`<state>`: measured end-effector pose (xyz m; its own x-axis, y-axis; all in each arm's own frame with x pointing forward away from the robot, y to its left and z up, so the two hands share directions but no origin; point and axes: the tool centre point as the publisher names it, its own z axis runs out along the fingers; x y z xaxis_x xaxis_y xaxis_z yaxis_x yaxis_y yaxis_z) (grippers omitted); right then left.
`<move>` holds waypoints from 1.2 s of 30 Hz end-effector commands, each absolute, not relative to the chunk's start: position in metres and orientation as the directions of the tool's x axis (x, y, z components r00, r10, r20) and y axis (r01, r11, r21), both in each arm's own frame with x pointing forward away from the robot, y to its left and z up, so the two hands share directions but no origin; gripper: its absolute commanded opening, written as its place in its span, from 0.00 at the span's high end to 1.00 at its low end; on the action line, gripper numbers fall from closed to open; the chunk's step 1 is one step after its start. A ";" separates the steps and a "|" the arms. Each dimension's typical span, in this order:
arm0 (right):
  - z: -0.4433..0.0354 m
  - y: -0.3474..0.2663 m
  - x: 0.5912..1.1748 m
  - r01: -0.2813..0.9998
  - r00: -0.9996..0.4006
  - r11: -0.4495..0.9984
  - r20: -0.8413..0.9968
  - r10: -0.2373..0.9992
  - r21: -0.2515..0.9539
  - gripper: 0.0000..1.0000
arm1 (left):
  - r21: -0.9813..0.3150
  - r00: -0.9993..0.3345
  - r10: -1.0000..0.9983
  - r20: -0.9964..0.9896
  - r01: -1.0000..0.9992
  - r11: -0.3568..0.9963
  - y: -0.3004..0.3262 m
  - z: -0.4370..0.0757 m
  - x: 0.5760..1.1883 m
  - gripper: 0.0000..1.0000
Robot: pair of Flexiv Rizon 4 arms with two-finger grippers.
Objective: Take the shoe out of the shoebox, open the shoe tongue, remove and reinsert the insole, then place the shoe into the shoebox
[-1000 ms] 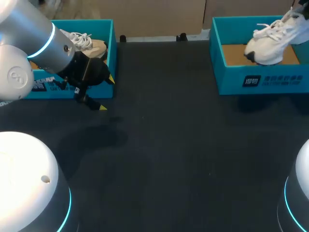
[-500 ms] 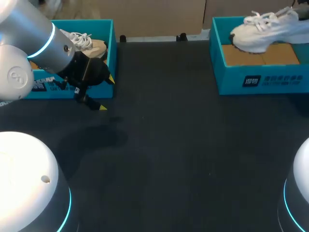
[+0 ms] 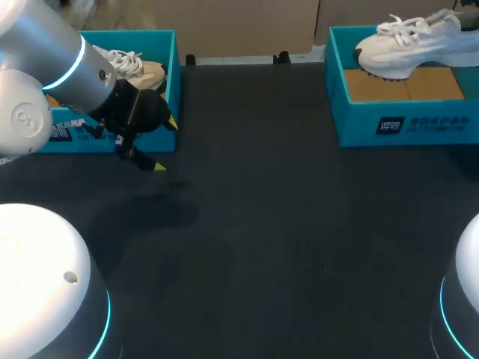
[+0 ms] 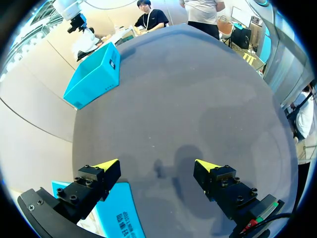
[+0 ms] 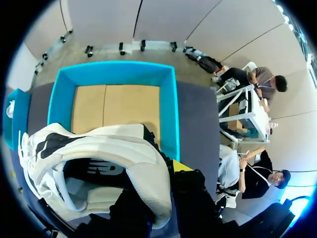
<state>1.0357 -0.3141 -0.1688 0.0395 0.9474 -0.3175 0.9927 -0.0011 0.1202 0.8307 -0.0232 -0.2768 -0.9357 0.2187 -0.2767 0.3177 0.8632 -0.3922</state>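
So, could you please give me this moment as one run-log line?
stage: shoe put-back | right gripper: shut on white shoe, held over right shoebox | left gripper: open, empty, beside left shoebox

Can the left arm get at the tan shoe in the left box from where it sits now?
Likely yes. Left gripper is open, empty, just outside the left shoebox; no lid, tan shoe lies uncovered. It must only clear the wall.

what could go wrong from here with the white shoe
The white shoe hangs over the right box, pinched only at its collar by the right gripper; it may swing, slip, or catch the wall. The open left gripper sits close to the left box and could nudge it.
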 end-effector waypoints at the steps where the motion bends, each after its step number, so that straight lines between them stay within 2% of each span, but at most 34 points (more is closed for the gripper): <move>1: -0.167 -0.314 1.036 0.993 0.039 -0.001 -0.316 0.948 0.120 1.00 | -0.390 -0.936 0.219 -0.277 0.318 0.864 -0.023 -0.277 0.830 0.00; 3: -0.167 -0.314 1.036 0.993 0.039 -0.001 -0.316 0.948 0.120 1.00 | -0.390 -0.936 0.219 -0.277 0.318 0.864 -0.023 -0.277 0.830 0.00; 5: -0.168 -0.317 1.038 0.986 0.122 -0.084 -0.276 0.953 0.145 1.00 | -0.390 -0.936 0.219 -0.277 0.318 0.864 -0.023 -0.277 0.830 0.00; 9: -0.171 -0.321 1.044 0.978 0.177 -0.134 -0.296 0.939 0.160 1.00 | -0.390 -0.936 0.219 -0.277 0.318 0.864 -0.023 -0.277 0.830 0.00; 36: -0.229 -0.346 1.082 0.973 0.210 -0.159 -0.350 0.913 0.170 1.00 | -0.390 -0.936 0.219 -0.277 0.318 0.864 -0.023 -0.277 0.830 0.00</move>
